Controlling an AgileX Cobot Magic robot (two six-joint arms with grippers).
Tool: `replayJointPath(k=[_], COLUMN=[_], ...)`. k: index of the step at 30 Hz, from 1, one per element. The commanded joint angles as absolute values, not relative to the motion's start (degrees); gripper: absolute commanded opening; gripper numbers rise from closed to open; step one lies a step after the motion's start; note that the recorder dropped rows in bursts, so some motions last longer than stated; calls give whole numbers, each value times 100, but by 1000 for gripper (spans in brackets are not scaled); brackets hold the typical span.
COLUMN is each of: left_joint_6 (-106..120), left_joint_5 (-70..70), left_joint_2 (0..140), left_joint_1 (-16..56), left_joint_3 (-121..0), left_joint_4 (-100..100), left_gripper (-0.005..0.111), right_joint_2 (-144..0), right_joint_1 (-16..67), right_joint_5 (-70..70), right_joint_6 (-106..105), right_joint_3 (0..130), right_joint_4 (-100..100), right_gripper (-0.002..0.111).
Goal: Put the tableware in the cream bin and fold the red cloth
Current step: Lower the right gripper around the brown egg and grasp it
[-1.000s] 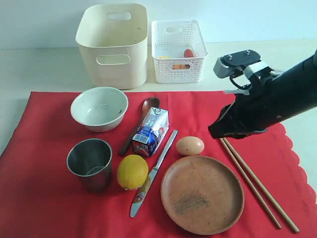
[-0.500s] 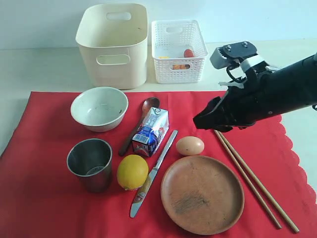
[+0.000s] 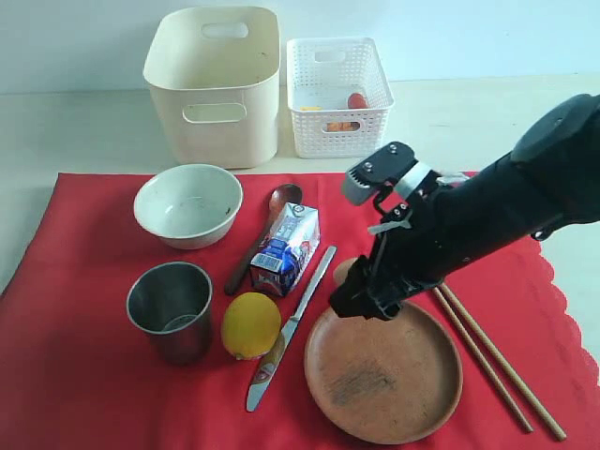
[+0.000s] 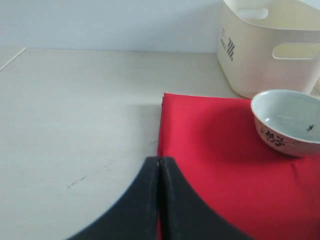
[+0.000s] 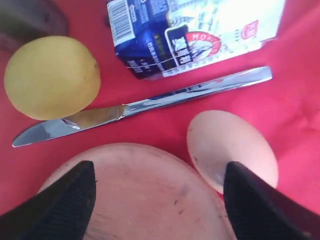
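Note:
The red cloth point(image 3: 84, 375) lies flat under a pale bowl point(image 3: 187, 204), steel cup point(image 3: 171, 307), wooden spoon point(image 3: 267, 230), table knife point(image 3: 295, 323), brown plate point(image 3: 394, 384) and chopsticks point(image 3: 497, 375). The cream bin point(image 3: 214, 84) stands behind the cloth. My right gripper point(image 3: 361, 302) hovers low over the plate's far rim beside the egg; its jaws stand wide open and empty point(image 5: 159, 175), with the plate point(image 5: 145, 195) between them. My left gripper point(image 4: 159, 161) is shut on nothing above the cloth's corner point(image 4: 215, 165), with the bowl point(image 4: 287, 122) ahead. It does not show in the exterior view.
An egg point(image 5: 230, 147), a lemon point(image 3: 250, 324) and a milk carton point(image 3: 286, 248) lie among the tableware. A white lattice basket point(image 3: 337, 94) holding food pieces stands right of the cream bin. Bare table surrounds the cloth.
My right arm has swung left and down from above the chopsticks to the plate's far rim, covering most of the egg, and its jaws have spread open.

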State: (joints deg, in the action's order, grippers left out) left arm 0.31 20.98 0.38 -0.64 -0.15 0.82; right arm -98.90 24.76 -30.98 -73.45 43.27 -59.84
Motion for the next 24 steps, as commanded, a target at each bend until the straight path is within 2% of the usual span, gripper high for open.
replayJointPath(k=[1,14,24], left_joint_6=[37,37,37], left_joint_5=[2023,2023,2023], left_joint_2=[0,0,0], left_joint_1=[-76,-76,-76], left_joint_3=[0,0,0], left_joint_4=[62,62,62], left_gripper=[0,0,0], right_joint_2=[-10004,-10082,-10474], right_joint_1=[2561,2565,2599], right_joint_5=[-2608,-1663,-1864], right_joint_6=[-7019,-6940,-7531], right_joint_3=[4495,4506,4698], right_joint_4=[-5574,-5490,-5742], right_gripper=[69,69,69])
